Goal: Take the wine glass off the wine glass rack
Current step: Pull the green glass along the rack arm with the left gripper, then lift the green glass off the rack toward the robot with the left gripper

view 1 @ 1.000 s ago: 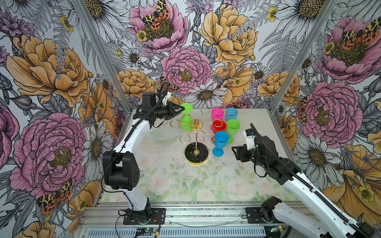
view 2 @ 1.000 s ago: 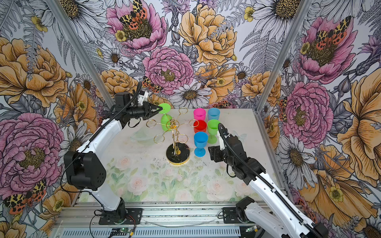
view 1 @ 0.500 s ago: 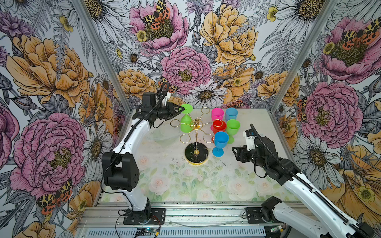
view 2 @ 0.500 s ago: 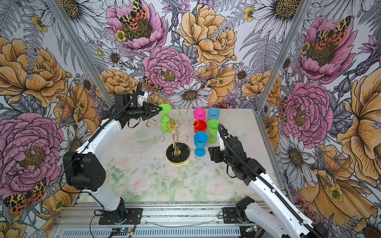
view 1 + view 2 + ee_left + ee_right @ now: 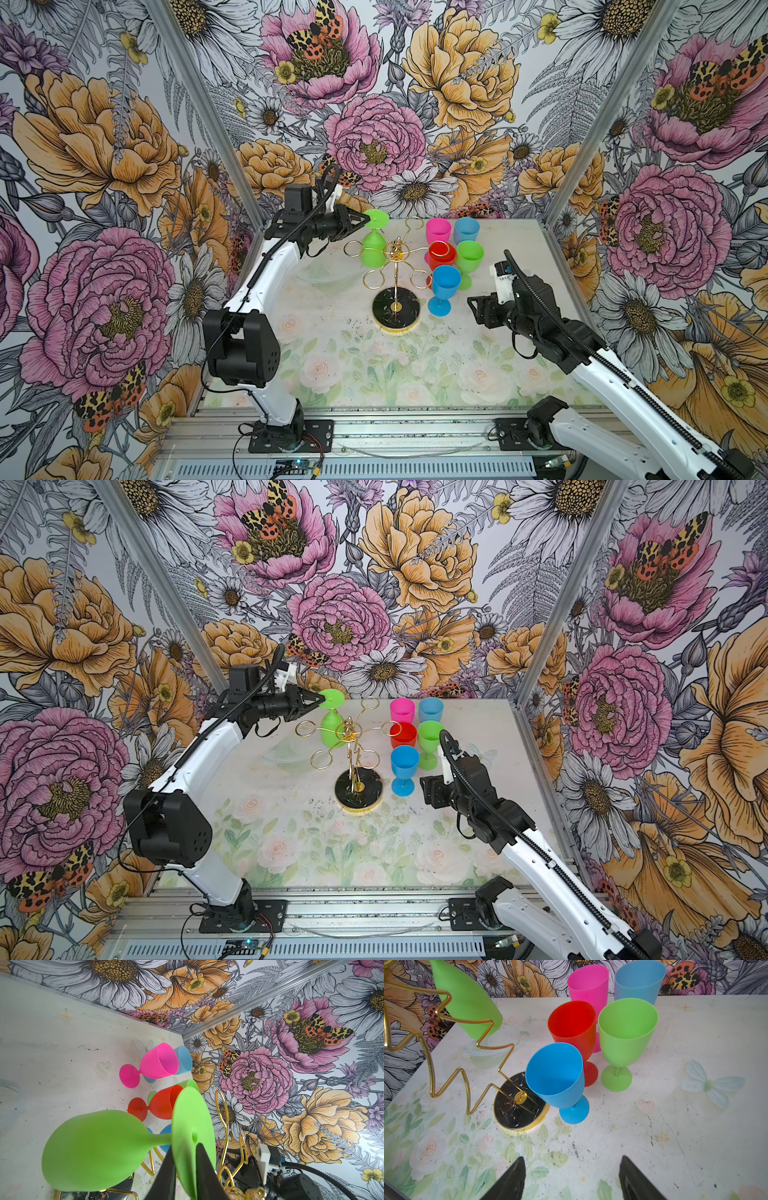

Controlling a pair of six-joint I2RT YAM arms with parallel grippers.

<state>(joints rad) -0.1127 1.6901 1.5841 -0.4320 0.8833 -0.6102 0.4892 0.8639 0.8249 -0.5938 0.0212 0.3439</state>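
A green wine glass (image 5: 373,251) (image 5: 331,729) hangs bowl-down and tilted at the back left of the wine glass rack (image 5: 397,249) (image 5: 351,729), a gold wire stand on a round black base (image 5: 519,1103). My left gripper (image 5: 365,220) (image 5: 320,699) (image 5: 185,1147) is shut on the rim of the glass's round foot (image 5: 193,1122). In the left wrist view no wire shows round the stem, and the gold hooks (image 5: 221,1105) lie just behind the foot. My right gripper (image 5: 476,307) (image 5: 428,791) (image 5: 572,1158) hovers open over the table, right of the rack, holding nothing.
Several glasses stand upright right of the rack: pink (image 5: 438,230), pale blue (image 5: 466,228), red (image 5: 441,255), green (image 5: 469,257) and, nearest the base, blue (image 5: 446,286) (image 5: 556,1076). A pale shape is printed on the table top by the left arm. Flowered walls enclose three sides.
The left gripper and the green glass have hardly shifted. The right arm has not moved.
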